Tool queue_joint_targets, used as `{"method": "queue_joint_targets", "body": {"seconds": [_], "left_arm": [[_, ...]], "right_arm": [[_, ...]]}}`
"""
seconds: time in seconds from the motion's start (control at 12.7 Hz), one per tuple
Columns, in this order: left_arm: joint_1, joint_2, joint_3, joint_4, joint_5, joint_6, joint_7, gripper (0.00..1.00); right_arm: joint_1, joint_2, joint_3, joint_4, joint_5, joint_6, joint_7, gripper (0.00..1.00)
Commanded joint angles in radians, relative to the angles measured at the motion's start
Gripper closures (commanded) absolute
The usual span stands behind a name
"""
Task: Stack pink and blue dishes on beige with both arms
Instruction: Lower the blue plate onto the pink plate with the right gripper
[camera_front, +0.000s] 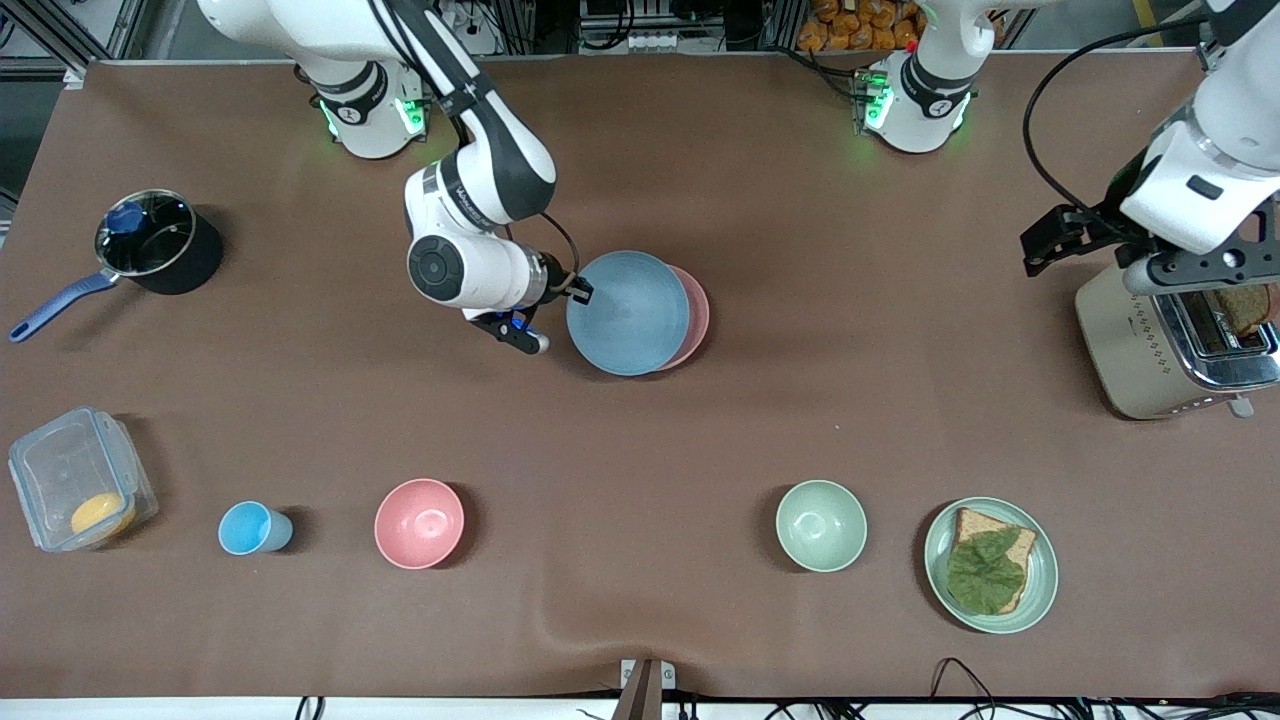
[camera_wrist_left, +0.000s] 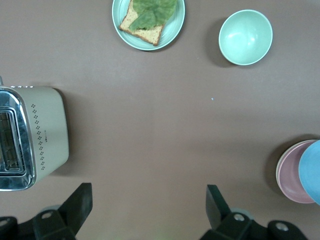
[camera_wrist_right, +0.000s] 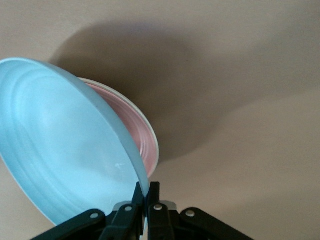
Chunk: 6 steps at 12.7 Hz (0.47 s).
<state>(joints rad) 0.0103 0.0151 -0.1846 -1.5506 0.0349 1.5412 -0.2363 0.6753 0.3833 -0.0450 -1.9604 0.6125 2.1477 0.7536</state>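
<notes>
**Blue plate gripped over the pink plate; left arm waiting over the table beside the toaster**

Landmark for all positions: the pink plate (camera_front: 692, 315), which lies mid-table.

1. Saucepan (camera_front: 158, 243): toward the right arm's end of the table from the pink plate, slightly farther from the front camera. A blue knob sits on its lid.
2. Clear container (camera_front: 80, 492): toward the right arm's end and nearer to the front camera than the pink plate. It holds a yellow-orange item.
3. Blue cup (camera_front: 252, 528) and pink bowl (camera_front: 419, 523): nearer to the front camera than the pink plate, toward the right arm's end.
4. Right gripper (camera_front: 580, 291): at the rim of the blue plate (camera_front: 627, 312). The fingers are clamped on that rim. In the right wrist view the blue plate (camera_wrist_right: 65, 150) is tilted, and the pink plate (camera_wrist_right: 137, 132) shows from under its edge.
5. Beige plate: not identifiable in any view; only a pale rim shows at the pink plate's edge.
6. Green bowl (camera_front: 821, 525) and green plate (camera_front: 1040, 590) with bread and a leaf: nearer to the front camera than the pink plate, toward the left arm's end.
7. Left gripper (camera_wrist_left: 150, 207): waiting high over the table beside the toaster (camera_front: 1140, 345), well apart from the pink plate, toward the left arm's end. Its fingers stand wide apart, holding nothing.
</notes>
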Motion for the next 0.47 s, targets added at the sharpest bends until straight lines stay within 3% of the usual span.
{"method": "queue_joint_targets", "body": {"seconds": [0.0, 0.39], "left_arm": [[-0.015, -0.017, 0.022, 0.003, -0.029, -0.026, 0.025, 0.00], [-0.024, -0.032, 0.022, 0.000, -0.029, -0.049, 0.025, 0.00]], "right_arm": [[0.032, 0.020, -0.010, -0.003, 0.029, 0.058, 0.019, 1.00], [0.078, 0.040, -0.012, -0.002, 0.056, 0.081, 0.030, 1.00]]}}
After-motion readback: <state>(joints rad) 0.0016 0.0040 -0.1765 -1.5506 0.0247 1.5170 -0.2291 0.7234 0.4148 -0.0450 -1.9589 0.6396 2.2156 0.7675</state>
